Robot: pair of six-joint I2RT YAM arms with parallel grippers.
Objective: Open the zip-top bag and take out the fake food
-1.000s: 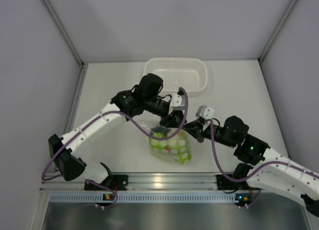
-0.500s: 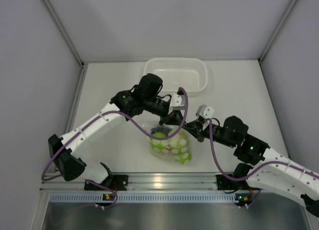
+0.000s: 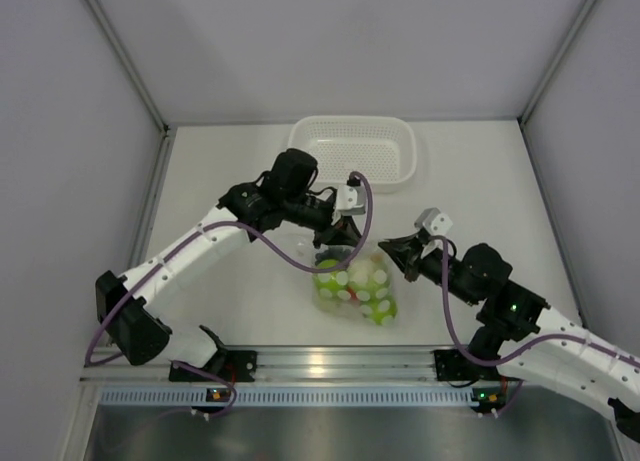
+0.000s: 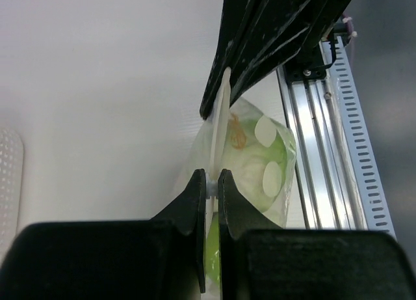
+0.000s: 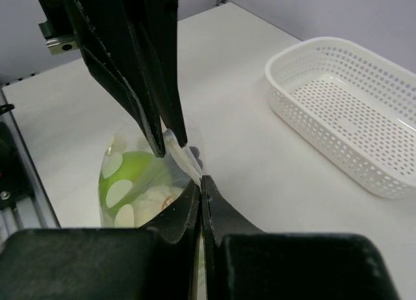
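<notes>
The zip-top bag (image 3: 358, 286), clear with white dots, hangs between both grippers near the table's front middle. The fake food shows through it: green fruit (image 3: 328, 276) and pale round pieces, with a bit of red. My left gripper (image 3: 338, 246) is shut on the zip strip at the bag's left top; in the left wrist view (image 4: 209, 183) the white strip runs from its jaws up to the right fingers (image 4: 273, 40). My right gripper (image 3: 390, 251) is shut on the strip's other end, seen in the right wrist view (image 5: 201, 179), with the bag (image 5: 127, 176) hanging below and the left fingers (image 5: 130, 66) close in front.
A white perforated basket (image 3: 400, 171) stands at the back middle, beyond the grippers; it also shows in the right wrist view (image 5: 286, 98). The aluminium rail (image 3: 320, 361) runs along the table's front edge just below the bag. White walls enclose the table.
My right gripper has pulled back to the right, still pinching the bag's top. The bag has shifted right with it and its top is stretched between the two grippers. The left gripper has barely moved.
</notes>
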